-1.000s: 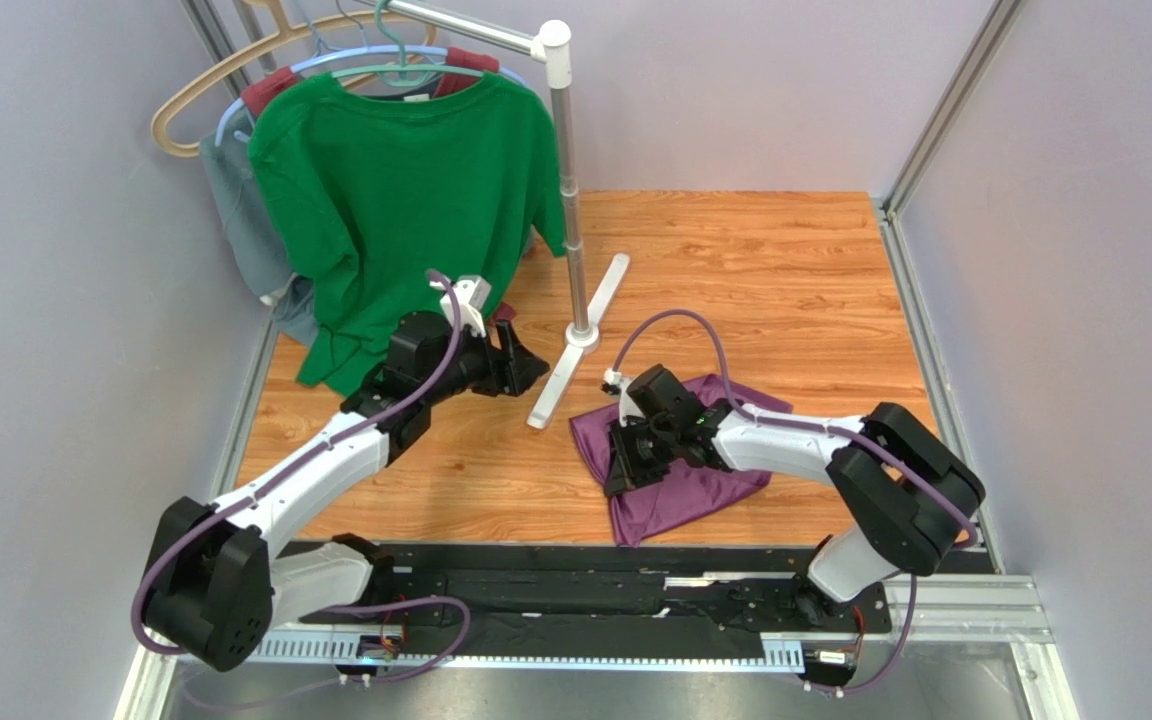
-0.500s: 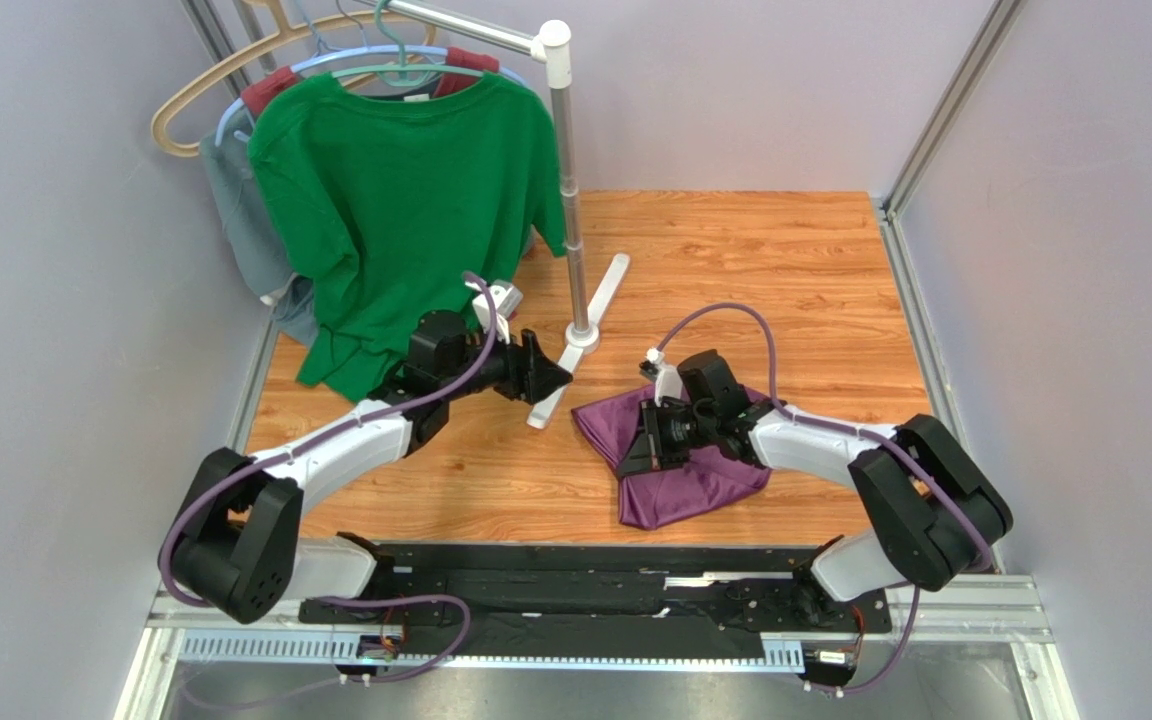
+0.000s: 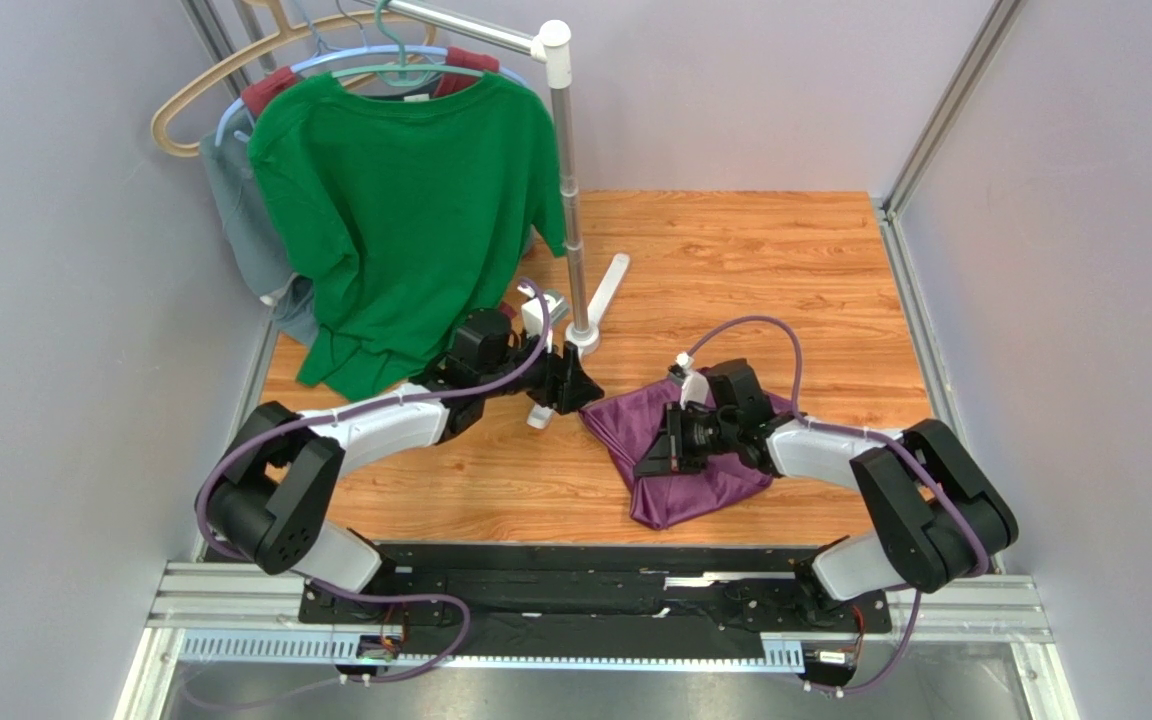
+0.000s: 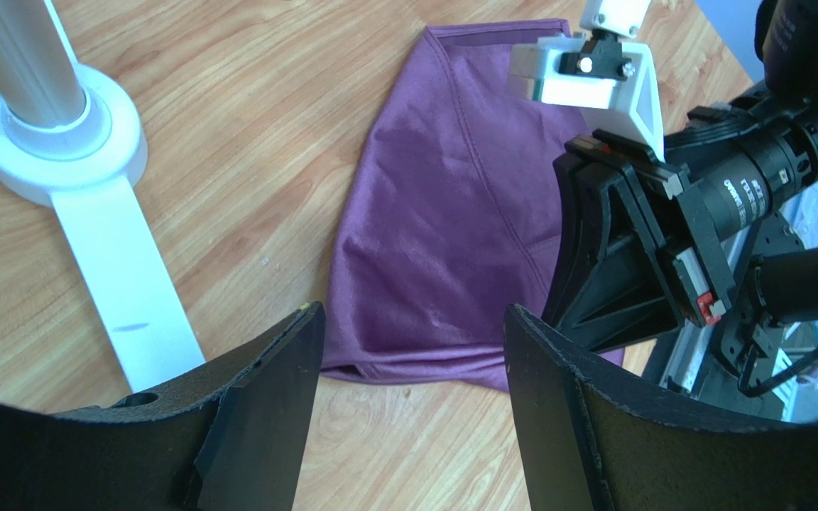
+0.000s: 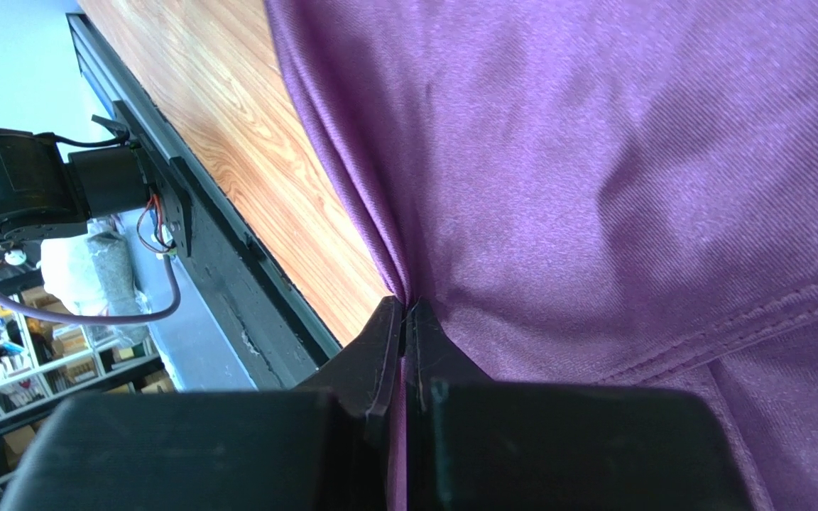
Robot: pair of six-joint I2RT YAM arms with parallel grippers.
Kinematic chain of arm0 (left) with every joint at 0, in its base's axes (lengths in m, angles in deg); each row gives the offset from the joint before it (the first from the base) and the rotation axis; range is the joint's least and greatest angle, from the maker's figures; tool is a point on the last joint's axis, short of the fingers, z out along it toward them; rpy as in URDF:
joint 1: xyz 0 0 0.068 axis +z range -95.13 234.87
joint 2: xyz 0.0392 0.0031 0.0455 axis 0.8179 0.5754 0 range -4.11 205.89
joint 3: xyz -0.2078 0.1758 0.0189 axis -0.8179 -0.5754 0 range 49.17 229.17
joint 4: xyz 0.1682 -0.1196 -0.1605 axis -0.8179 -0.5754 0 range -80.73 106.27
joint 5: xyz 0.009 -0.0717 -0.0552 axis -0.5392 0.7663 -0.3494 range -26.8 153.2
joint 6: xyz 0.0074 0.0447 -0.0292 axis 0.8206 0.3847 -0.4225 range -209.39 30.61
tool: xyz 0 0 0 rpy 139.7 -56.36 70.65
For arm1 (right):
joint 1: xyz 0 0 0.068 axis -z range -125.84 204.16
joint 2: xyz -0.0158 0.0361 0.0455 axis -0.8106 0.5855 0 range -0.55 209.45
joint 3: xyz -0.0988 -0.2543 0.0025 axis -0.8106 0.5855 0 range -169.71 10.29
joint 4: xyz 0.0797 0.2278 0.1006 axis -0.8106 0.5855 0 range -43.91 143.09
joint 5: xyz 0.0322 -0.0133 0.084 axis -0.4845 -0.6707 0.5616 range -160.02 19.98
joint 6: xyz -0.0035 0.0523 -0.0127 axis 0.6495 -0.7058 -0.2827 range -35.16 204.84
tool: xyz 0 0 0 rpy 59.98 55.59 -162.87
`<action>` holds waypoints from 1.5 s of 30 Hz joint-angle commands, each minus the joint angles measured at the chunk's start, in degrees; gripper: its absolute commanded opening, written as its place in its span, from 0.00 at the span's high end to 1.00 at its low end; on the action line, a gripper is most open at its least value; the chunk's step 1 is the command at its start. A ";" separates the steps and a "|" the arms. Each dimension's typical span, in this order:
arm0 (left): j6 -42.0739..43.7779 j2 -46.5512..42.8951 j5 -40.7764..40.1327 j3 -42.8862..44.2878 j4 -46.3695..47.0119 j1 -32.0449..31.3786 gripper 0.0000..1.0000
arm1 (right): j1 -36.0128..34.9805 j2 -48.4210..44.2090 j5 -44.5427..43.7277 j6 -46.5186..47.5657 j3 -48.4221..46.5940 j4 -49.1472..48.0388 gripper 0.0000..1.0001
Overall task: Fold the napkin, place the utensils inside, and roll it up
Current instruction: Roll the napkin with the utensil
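Napkin [image 3: 702,488]: dark purple cloth, bunched on the wooden table [image 3: 778,255], right of centre, near the front edge.
Right gripper [image 3: 660,456]: clamped tight on 1 pinched fold of the napkin (cloth pulled into creases at the fingertips [image 5: 381,343]).
Left gripper [image 3: 582,393]: 2 fingers spread wide, holding nothing, poised just beside the napkin's left edge, over the white rack base [image 3: 579,323].
Behind: 1 green shirt [image 3: 402,195], hung.

Left claw [image 4: 411,330] spread over purple napkin [image 4: 456,213] (white stand base [image 4: 56,144] alongside).

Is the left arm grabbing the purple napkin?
No, its jaws stand open and empty, apart from the napkin.
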 commanded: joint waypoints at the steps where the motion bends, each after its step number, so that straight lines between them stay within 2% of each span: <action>1: 1.77 1.51 -1.93 3.28 2.25 -0.63 0.29 | 1.45 -1.57 -0.18 -1.75 2.40 -4.79 1.00; 18: 2.92 7.22 -1.49 5.39 2.07 -1.77 0.28 | 9.01 -3.24 -0.62 -5.80 7.77 -8.23 1.00; 23: -0.41 10.38 -3.24 8.28 1.54 -3.52 0.26 | 9.80 -3.07 -0.35 -5.72 8.30 -8.58 1.00; 29: -6.13 16.44 -6.50 13.55 -4.78 -3.88 0.23 | 10.24 -2.98 -0.35 -5.45 8.65 -8.84 1.00; 35: -8.86 18.12 -7.73 14.44 -6.28 -3.97 0.23 | 10.24 -3.42 -0.53 -5.28 9.18 -9.11 1.00; 42: -11.76 19.88 -4.04 15.15 -5.93 -4.32 0.32 | 10.33 -2.63 -0.97 -5.10 9.44 -9.46 1.00; 45: -12.90 19.88 -2.99 15.15 -4.88 -4.41 0.40 | 10.33 -2.01 -1.14 -5.10 9.79 -10.24 1.00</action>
